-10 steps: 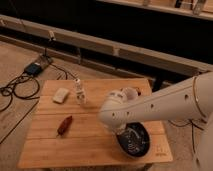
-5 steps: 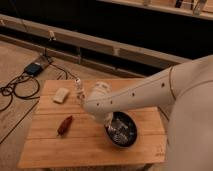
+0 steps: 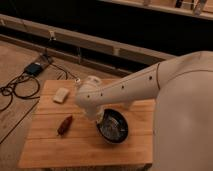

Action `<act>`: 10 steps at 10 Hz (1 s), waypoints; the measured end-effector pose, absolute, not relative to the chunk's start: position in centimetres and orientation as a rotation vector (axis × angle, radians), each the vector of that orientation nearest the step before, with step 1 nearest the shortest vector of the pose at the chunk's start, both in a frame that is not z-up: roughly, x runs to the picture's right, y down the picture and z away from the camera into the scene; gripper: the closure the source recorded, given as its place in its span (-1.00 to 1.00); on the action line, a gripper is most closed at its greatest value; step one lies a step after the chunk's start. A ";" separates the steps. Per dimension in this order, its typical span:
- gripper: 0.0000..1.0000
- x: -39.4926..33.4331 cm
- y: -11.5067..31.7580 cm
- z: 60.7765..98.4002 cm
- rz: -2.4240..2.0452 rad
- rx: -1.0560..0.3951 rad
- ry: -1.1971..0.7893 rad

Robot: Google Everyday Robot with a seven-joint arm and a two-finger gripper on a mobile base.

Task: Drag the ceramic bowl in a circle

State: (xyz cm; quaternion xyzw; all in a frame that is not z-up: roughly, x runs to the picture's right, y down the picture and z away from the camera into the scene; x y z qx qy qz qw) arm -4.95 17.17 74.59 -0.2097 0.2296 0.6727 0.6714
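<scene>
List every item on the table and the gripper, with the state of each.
Bowl: held by its rim above the table, right of centre, partly covered by the arm.
Gripper: closed on the bowl's left rim, mostly hidden by the arm.
Table: wooden, bearing all the items but the bowl.
White block: lying flat near the back left.
Reddish-brown item: lying on its side, left of the bowl.
Clear item: behind the arm, state unclear.

A lab-like test space is suggested by a wooden table [image 3: 45,150], loose floor cables [image 3: 17,90] and the gripper [image 3: 102,120] holding a bowl [image 3: 114,131].
</scene>
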 end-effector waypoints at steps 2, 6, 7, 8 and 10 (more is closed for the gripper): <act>0.57 -4.8 17.2 74.6 1.517 -0.471 0.519; -0.19 -4.8 17.2 74.6 1.517 -0.470 0.518; -0.40 -4.8 17.2 74.6 1.517 -0.470 0.518; -0.55 -4.8 17.2 74.6 1.517 -0.470 0.518; -0.60 -4.8 17.1 74.6 1.517 -0.470 0.518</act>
